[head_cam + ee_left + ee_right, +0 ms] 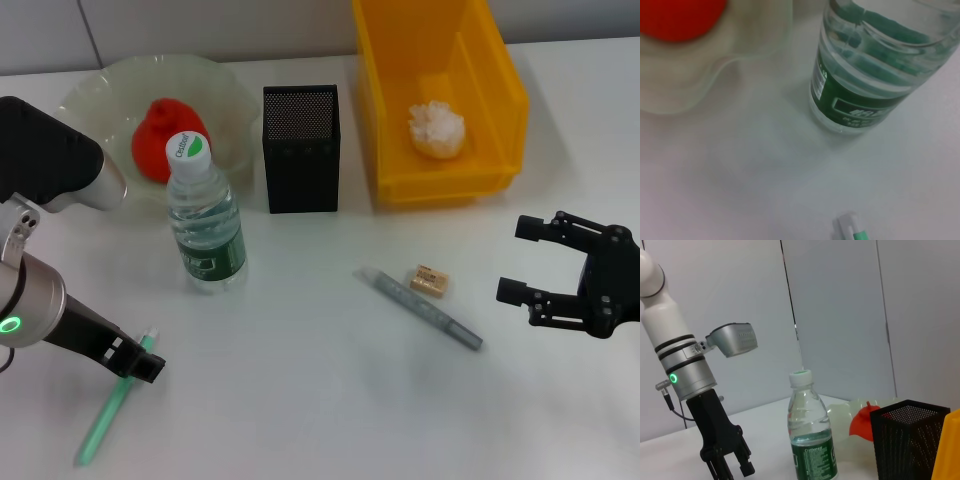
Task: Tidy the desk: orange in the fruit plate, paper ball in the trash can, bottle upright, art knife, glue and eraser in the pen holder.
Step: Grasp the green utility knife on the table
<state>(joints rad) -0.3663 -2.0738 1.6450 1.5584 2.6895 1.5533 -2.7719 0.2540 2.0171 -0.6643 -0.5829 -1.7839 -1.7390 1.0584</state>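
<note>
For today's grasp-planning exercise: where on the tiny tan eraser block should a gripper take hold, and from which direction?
Grip the tiny tan rectangular eraser across its short sides, coming straight down from above. It lies flat on the white desk, so only its top is free. The grey pen-like stick lies close beside it, so set the fingers clear of that. The open right gripper is nearest.
</note>
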